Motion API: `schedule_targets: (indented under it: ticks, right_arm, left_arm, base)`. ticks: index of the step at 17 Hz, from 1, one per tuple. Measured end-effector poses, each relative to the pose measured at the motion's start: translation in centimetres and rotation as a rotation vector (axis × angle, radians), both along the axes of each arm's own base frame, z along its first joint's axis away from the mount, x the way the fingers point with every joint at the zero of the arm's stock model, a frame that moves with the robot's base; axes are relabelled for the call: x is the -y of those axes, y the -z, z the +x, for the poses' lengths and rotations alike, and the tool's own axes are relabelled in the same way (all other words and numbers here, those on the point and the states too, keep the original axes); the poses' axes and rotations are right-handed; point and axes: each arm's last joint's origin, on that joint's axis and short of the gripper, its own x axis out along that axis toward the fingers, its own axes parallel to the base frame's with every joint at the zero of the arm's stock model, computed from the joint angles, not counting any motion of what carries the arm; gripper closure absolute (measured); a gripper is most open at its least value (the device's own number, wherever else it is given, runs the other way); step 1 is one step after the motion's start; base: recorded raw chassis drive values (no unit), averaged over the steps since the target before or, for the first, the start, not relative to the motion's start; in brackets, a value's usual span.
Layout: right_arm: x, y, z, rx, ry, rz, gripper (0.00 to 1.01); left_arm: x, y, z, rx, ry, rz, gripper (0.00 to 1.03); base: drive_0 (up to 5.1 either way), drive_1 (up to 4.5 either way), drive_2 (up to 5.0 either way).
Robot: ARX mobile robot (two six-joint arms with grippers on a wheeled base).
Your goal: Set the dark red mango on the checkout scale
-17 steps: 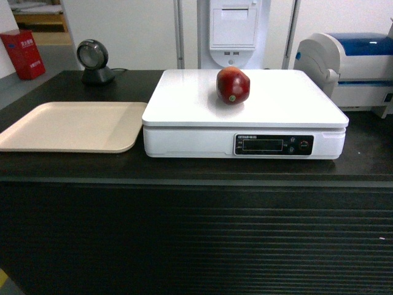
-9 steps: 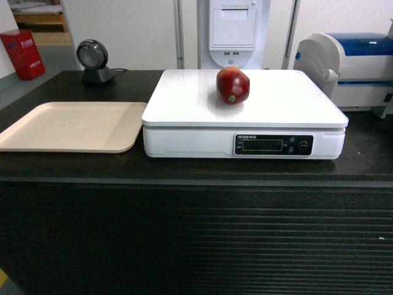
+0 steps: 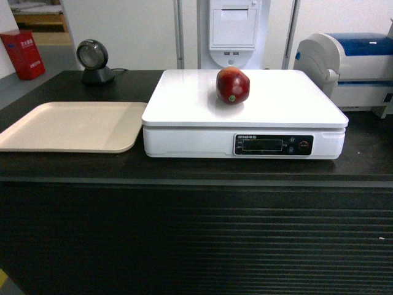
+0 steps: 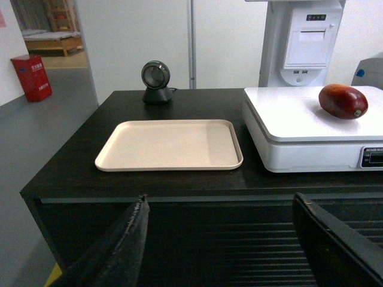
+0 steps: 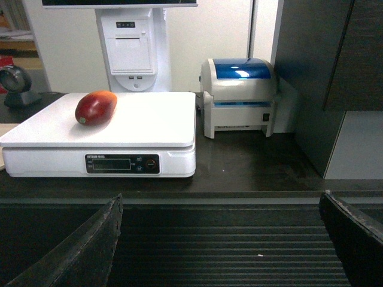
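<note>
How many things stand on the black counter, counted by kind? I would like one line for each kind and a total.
Fruit: 1, the dark red mango, lying on the scale
Scale: 1, the white scale
Tray: 1, the beige tray
Printer: 1, the white-and-blue printer
Scanner: 1, the round black scanner
Total: 5

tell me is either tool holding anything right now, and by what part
Nothing is held. Both the left tool and the right tool are open and empty, back from the counter. The dark red mango lies free on the scale.
</note>
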Motion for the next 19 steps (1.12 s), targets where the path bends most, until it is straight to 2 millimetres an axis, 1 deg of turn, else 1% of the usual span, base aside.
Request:
schedule_targets:
  ticks: [3,5,19]
  right_arm:
    - [0.0,0.0,0.0,0.0,0.0,0.0,0.03]
    - [0.0,0.0,0.0,0.0,0.0,0.0,0.03]
    - [0.0,0.0,0.0,0.0,0.0,0.0,0.03]
  left_arm:
    - [0.0,0.0,0.0,0.0,0.0,0.0,0.03]
    - [0.0,0.0,0.0,0.0,0.0,0.0,0.06]
    - [0.0,0.0,0.0,0.0,0.0,0.0,0.05]
  base:
    - [0.0,0.0,0.0]
    - [0.0,0.0,0.0]
    - [0.0,0.0,0.0]
